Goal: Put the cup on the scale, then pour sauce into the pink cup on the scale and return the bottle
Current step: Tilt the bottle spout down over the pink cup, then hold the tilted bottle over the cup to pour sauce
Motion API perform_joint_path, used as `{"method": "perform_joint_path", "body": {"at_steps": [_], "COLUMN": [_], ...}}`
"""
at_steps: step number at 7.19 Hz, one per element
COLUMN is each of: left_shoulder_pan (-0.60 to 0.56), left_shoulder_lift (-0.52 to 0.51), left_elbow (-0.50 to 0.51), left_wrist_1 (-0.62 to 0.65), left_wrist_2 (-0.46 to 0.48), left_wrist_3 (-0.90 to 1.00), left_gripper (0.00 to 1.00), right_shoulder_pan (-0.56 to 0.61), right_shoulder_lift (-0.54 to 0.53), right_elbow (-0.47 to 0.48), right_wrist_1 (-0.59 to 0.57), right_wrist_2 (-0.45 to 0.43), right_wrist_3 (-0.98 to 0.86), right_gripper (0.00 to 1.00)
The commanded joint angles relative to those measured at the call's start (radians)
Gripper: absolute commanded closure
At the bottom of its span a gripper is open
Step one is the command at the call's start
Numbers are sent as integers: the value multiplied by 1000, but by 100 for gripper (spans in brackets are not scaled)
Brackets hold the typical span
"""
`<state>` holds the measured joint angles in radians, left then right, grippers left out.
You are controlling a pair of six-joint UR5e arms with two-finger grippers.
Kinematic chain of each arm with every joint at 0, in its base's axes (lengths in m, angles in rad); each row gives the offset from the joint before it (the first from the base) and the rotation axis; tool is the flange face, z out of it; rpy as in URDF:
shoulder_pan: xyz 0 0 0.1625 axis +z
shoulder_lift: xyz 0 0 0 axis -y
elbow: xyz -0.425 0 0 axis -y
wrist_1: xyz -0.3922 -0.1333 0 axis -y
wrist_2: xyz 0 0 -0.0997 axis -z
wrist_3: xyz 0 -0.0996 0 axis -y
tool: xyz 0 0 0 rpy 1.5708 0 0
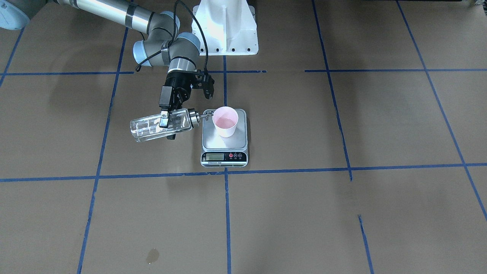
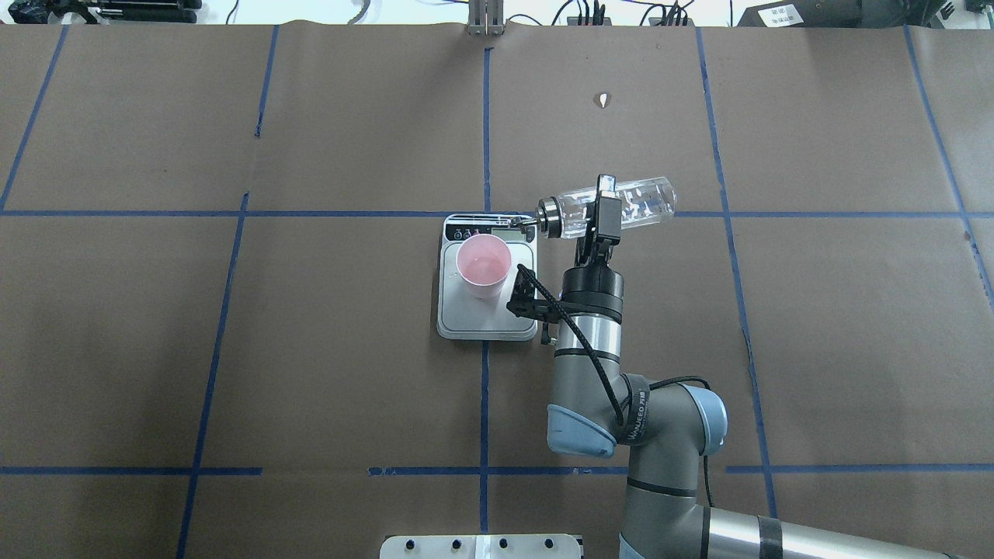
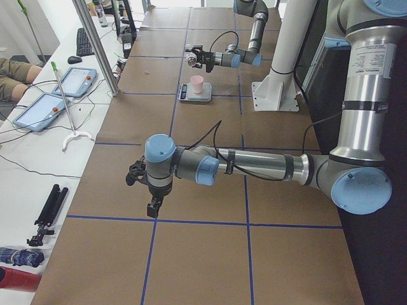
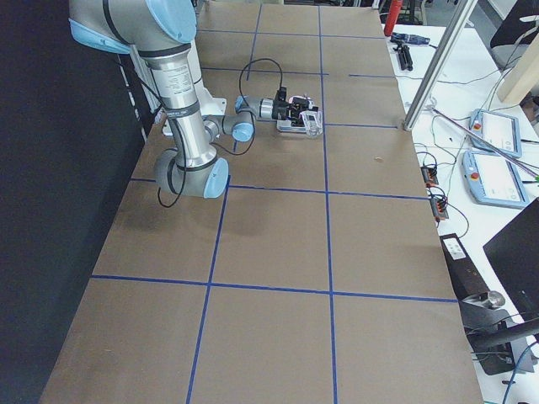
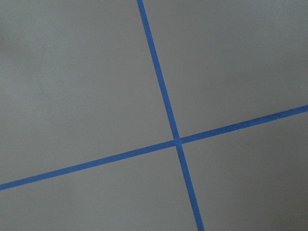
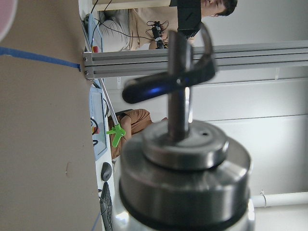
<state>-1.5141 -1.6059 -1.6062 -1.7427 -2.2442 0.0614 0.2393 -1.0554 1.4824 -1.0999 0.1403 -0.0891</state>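
The bottle (image 1: 146, 130) was held clamped between the fingers of the right gripper (image 1: 166, 126), gripped across its glass body about midway along. Its long axis was laid almost level and ran across the table. The base was turned away to the robot's right, and the thin spout (image 1: 204, 115) was pointed to the robot's left, towards the cup (image 1: 226, 128). The cup was seen upright on the steel platform of the scale (image 1: 224, 147), and the spout's tip was placed just at the cup's rim on the side facing the gripper. A thin pool, judged to be the sauce (image 1: 223, 123), could be made out in the cup's bottom; whether a stream was running could not be told. The pour was therefore judged to be in hand, and the next move was judged to turn on the spout being held over the rim while the tilt is changed. The left gripper (image 3: 152, 204) was seen only from the side, well apart from the scale, and whether it was parted or closed could not be told. The right arm was plainly the nearer.
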Motion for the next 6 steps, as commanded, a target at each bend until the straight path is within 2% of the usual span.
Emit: {"method": "perform_joint_path", "body": {"at_steps": [1, 6], "left_shoulder_pan": [0, 0], "left_shoulder_lift": [0, 3], "left_elbow": [0, 0], "left_wrist_1": [0, 2], "left_wrist_2": [0, 0], "left_wrist_3": [0, 0], "left_gripper": [0, 0], "right_shoulder_pan": [-3, -17], "right_shoulder_lift": [2, 2], "right_elbow": [-1, 1], "right_wrist_1": [2, 2], "right_wrist_2": [-27, -67], "right_wrist_3": [-61, -104], "right_gripper": [100, 100]}}
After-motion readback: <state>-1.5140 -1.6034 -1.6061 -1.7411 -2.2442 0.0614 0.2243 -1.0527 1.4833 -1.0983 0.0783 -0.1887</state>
